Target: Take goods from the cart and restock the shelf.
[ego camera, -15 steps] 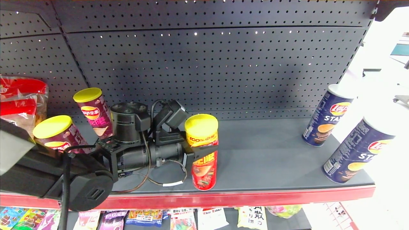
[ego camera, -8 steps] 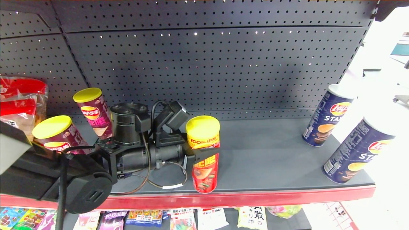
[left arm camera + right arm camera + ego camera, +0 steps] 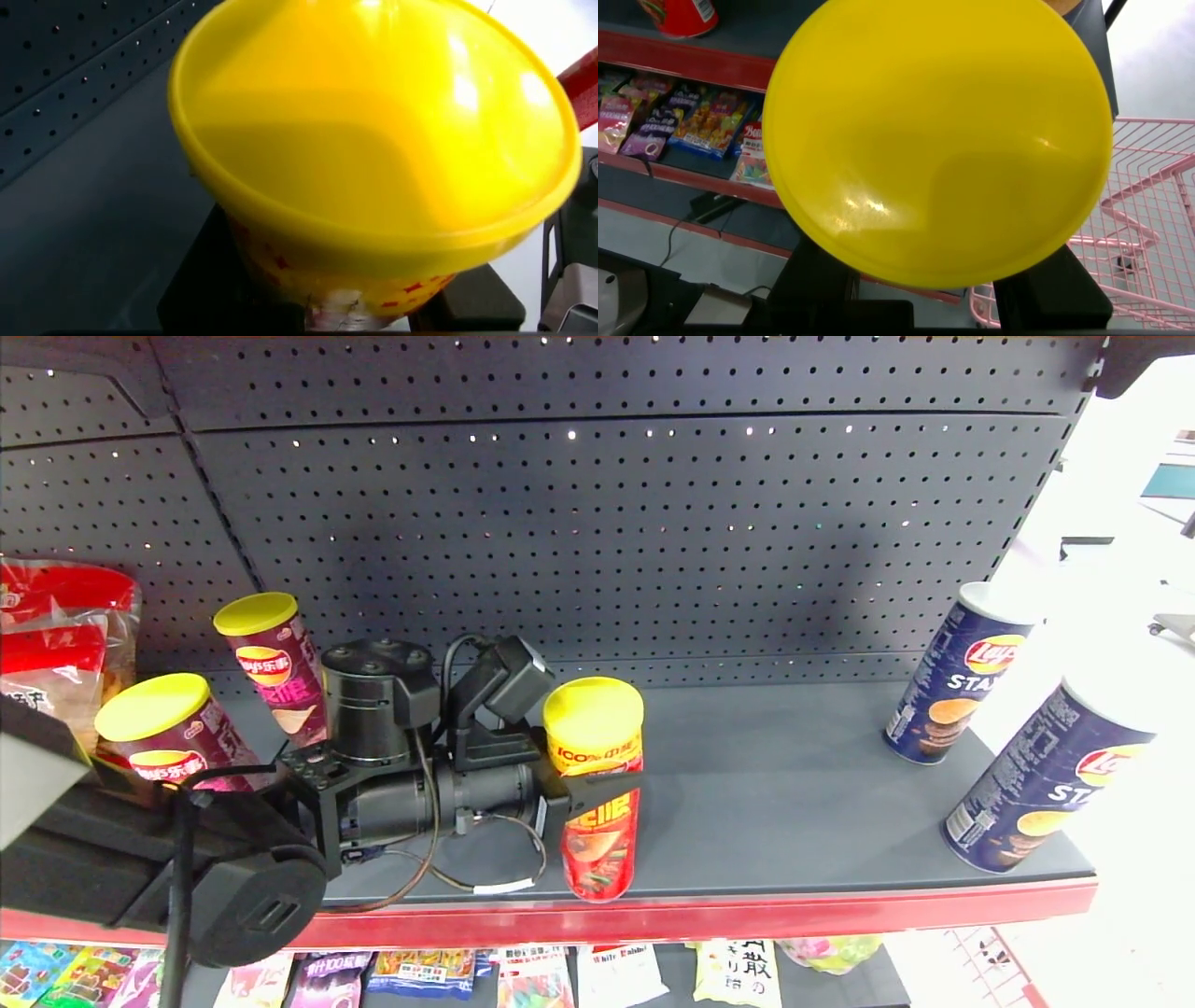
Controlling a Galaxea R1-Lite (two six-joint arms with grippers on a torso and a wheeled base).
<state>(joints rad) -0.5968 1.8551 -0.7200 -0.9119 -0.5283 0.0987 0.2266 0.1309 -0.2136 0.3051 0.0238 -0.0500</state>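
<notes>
- Shelf [image 3: 794, 821], dark grey with a red front edge, is holding chip cans.
- Pink cart [image 3: 1148, 215] is standing on the floor near the shelf.
- Two blue cans [image 3: 957, 672] [image 3: 1046, 779] are standing at the shelf's right end, one behind the other.
- Left gripper [image 3: 594, 784] is squeezing the red chip can [image 3: 597, 845] around its middle. The can is standing upright by the front edge.
- Right gripper [image 3: 938, 299] is clamping a yellow-lid can [image 3: 938, 140] from both sides, close to the cart.
- Two maroon cans [image 3: 275, 663] [image 3: 168, 728] are standing at the shelf's left.

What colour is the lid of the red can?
Yellow; the lid shows best in the left wrist view.
</notes>
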